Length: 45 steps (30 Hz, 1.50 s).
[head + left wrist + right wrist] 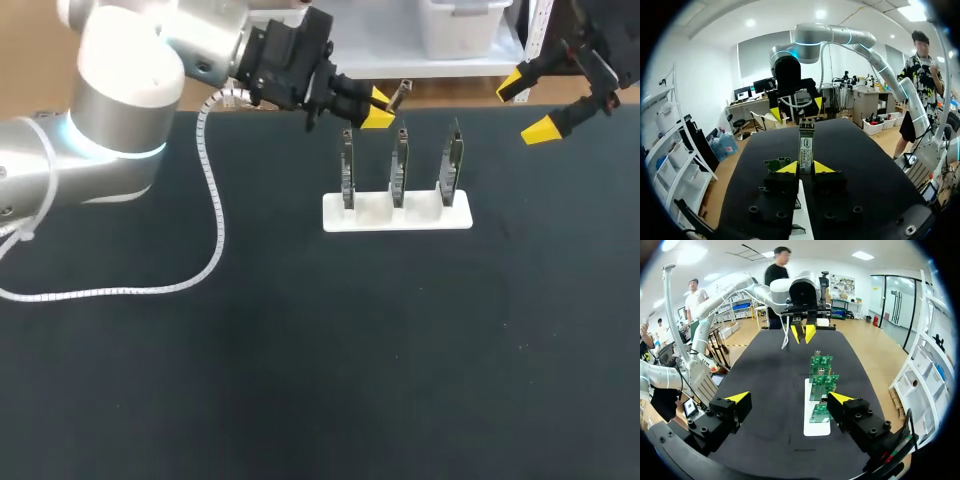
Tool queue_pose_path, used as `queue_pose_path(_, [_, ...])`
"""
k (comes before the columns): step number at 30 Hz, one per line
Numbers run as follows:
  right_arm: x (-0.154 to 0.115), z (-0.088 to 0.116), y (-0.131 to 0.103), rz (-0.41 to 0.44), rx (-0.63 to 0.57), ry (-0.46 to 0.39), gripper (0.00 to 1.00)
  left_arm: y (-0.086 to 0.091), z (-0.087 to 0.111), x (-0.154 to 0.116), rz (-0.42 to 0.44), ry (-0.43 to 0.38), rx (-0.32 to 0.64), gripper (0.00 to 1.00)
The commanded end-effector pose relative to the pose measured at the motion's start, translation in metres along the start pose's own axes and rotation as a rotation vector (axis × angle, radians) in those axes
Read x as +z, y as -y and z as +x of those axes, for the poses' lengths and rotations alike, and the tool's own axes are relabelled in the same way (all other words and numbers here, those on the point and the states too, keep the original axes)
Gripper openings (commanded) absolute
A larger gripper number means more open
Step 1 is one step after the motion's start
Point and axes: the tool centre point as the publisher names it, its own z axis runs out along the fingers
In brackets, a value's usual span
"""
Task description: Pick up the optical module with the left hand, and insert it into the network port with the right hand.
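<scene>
The optical module (398, 96), a slim metal bar, sticks out from between the yellow tips of my left gripper (376, 108), which is shut on it above the back of the table. In the left wrist view the module (806, 144) stands upright between the fingers of that gripper (805, 168). Three green circuit boards (399, 168) stand upright in a white holder (396, 214) just in front of it. My right gripper (528, 106) hovers open at the back right, holding nothing. In its own view its tips (790, 398) stand wide apart over the boards (821, 375).
A white coiled cable (212, 200) hangs from my left arm and trails over the dark table mat (320, 360) on the left. My right gripper (795, 107) faces the left one across the table.
</scene>
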Motion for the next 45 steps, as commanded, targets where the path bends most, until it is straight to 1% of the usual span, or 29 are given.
queue_pose_path(1, [0.000, 0.000, -0.001, 0.002, 0.000, 0.000, 1.00, 0.003, -0.002, 0.001, 0.003, -0.006, 0.007, 0.00])
queue_pose_path(5, [0.000, 0.000, -0.001, 0.002, 0.000, 0.000, 1.00, 0.008, -0.003, 0.002, 0.002, -0.012, 0.015, 0.00])
queue_pose_path(40, [0.000, 0.000, -0.001, 0.002, 0.000, 0.000, 1.00, 0.008, -0.003, 0.002, 0.002, -0.012, 0.015, 0.00])
queue_pose_path(42, [0.000, 0.000, -0.001, 0.002, 0.000, 0.000, 1.00, 0.010, -0.007, 0.005, -0.019, 0.030, 0.023, 0.00])
queue_pose_path(43, [0.000, 0.000, -0.001, 0.002, 0.000, 0.000, 1.00, 0.011, -0.009, 0.005, -0.024, 0.031, 0.024, 0.00])
queue_pose_path(45, [0.000, 0.000, -0.001, 0.002, 0.000, 0.000, 1.00, 0.012, -0.014, 0.004, -0.040, 0.060, 0.030, 0.00])
